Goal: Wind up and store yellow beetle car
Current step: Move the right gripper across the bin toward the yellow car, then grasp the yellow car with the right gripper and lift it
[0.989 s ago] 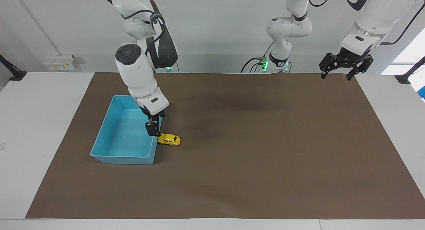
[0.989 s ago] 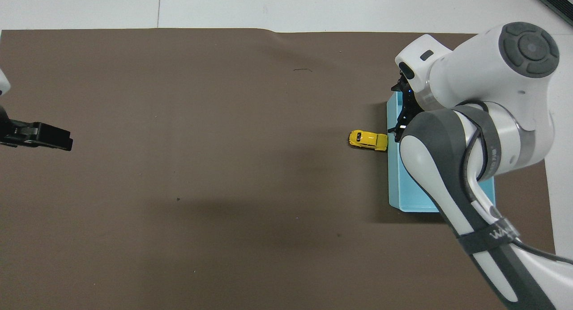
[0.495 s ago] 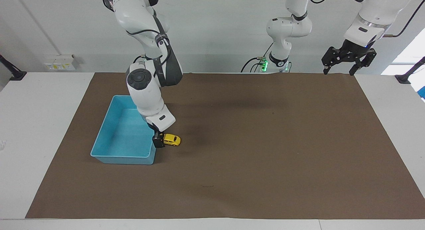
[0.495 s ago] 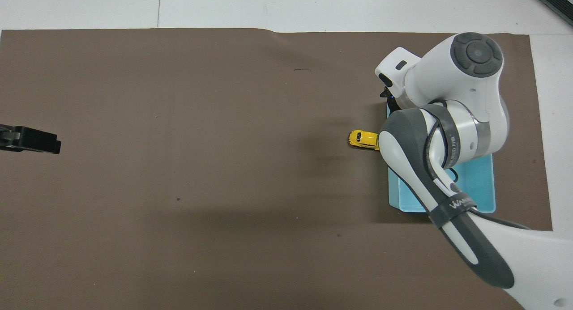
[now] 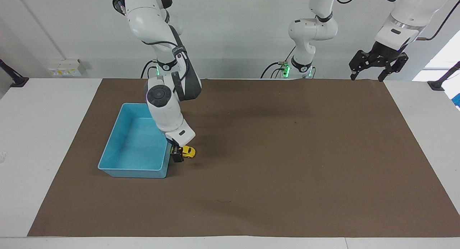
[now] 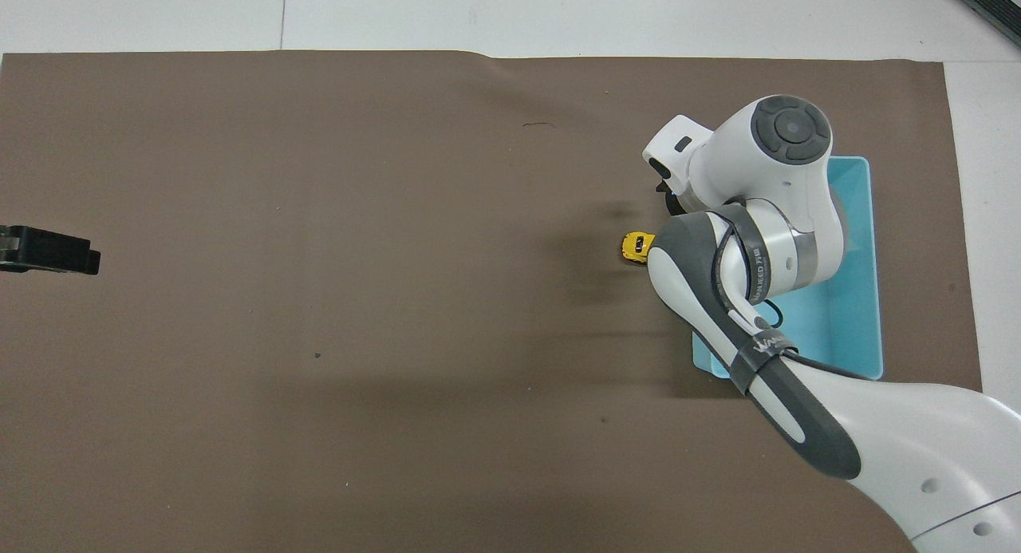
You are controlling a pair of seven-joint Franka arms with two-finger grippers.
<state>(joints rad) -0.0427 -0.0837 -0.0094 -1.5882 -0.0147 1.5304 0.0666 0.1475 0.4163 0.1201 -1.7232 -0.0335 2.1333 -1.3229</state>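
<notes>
The yellow beetle car (image 5: 189, 152) (image 6: 636, 246) stands on the brown mat right beside the blue bin (image 5: 133, 173), on the bin's side toward the left arm's end. My right gripper (image 5: 176, 155) is down at the car's bin-side end, open, with one dark finger in front of the car and covering part of it. The car rests on the mat. In the overhead view the right arm's wrist hides most of the car and the gripper. My left gripper (image 5: 366, 77) hangs open and holds nothing, high over the mat's corner by its own base.
The blue bin (image 6: 857, 298) holds nothing and lies toward the right arm's end of the table. A brown mat (image 5: 287, 152) covers the table's middle, with white table (image 5: 43, 134) around it. The left gripper's tip (image 6: 52, 251) shows at the overhead view's edge.
My right gripper has come off the bin's rim, sideways and down onto the car's end. The left gripper has risen and drawn back a little. The car has not moved.
</notes>
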